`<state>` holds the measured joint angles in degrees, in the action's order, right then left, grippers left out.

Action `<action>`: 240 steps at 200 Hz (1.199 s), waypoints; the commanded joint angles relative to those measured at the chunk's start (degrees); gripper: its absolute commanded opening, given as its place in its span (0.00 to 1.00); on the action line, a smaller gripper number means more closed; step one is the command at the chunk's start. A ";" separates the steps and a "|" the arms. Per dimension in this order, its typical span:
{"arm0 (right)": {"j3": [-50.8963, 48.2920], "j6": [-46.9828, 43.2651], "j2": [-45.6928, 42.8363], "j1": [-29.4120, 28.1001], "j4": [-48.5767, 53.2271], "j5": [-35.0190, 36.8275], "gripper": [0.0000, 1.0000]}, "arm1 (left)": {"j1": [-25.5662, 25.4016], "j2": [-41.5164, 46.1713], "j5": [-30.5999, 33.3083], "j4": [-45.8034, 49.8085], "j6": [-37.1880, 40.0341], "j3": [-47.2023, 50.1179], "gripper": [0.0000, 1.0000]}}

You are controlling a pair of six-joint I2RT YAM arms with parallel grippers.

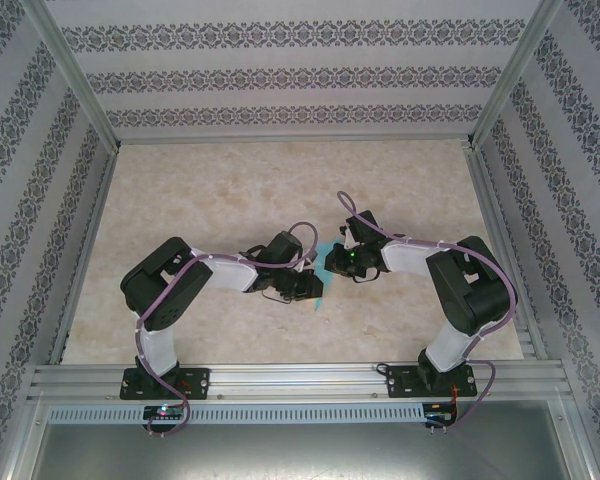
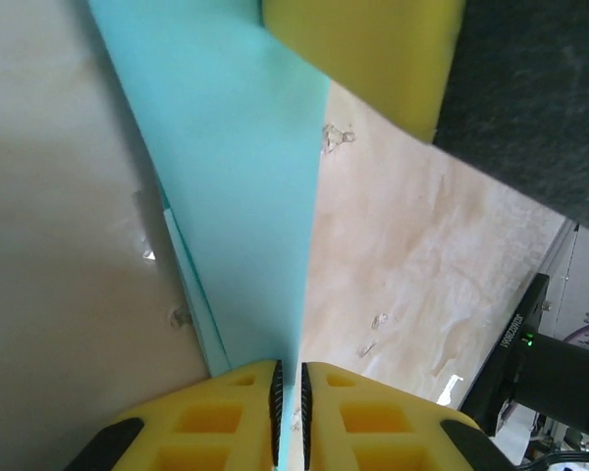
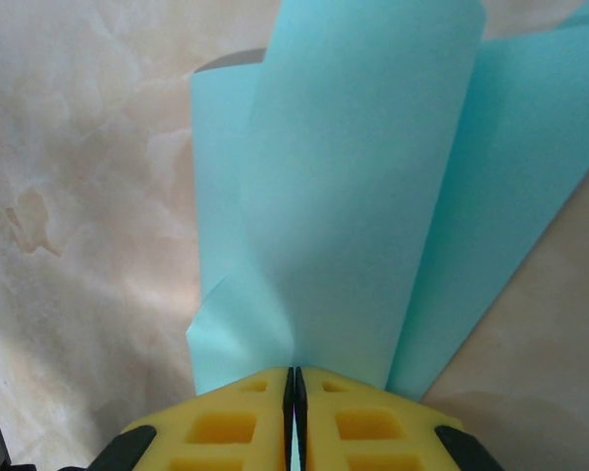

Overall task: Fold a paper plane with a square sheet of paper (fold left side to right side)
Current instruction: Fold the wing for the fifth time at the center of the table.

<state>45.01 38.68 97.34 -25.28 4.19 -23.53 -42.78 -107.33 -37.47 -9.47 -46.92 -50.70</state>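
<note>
The sheet of paper (image 2: pixel 236 177) is not yet being pinched between the fingers of the left gripper (image 2: pixel 289 383). The jaws are being held almost together, with only the thin turquoise edge between them. Ahead of this gripper the paper is being stretched out as a narrow, tapering strip over the marbled table (image 2: pixel 412 265). A thin second layer is being shown just left of the strip's edge. At the strip's far end the way is being barred by a yellow finger (image 2: pixel 363 49) of the other arm, set over the paper; whether it is touching cannot be told. To the right of that finger the view ahead is being blocked by the other arm's black body (image 2: pixel 530 108).

The right gripper (image 3: pixel 294 378) is being closed on the same sheet, its jaws narrowed to a slit with paper in it. Directly ahead of it a flap is being curled upward, hiding the table beyond. Flatter layers are being spread to the left and right of this flap.

From above, the two grippers are being held tip toward tip near the table's middle. The whole is being enclosed by patterned walls (image 1: pixel 300 80) and an aluminium frame (image 1: pixel 280 375).
</note>
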 commanded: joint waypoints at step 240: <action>-1.00 -2.20 -0.56 -2.70 0.00 2.26 0.10 | -1.16 -1.70 7.74 8.82 2.08 0.05 0.12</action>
<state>42.83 39.40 96.33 -28.01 0.89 -24.91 -43.44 -107.24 -34.79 -7.35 -46.46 -51.33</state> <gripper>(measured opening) 0.099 0.118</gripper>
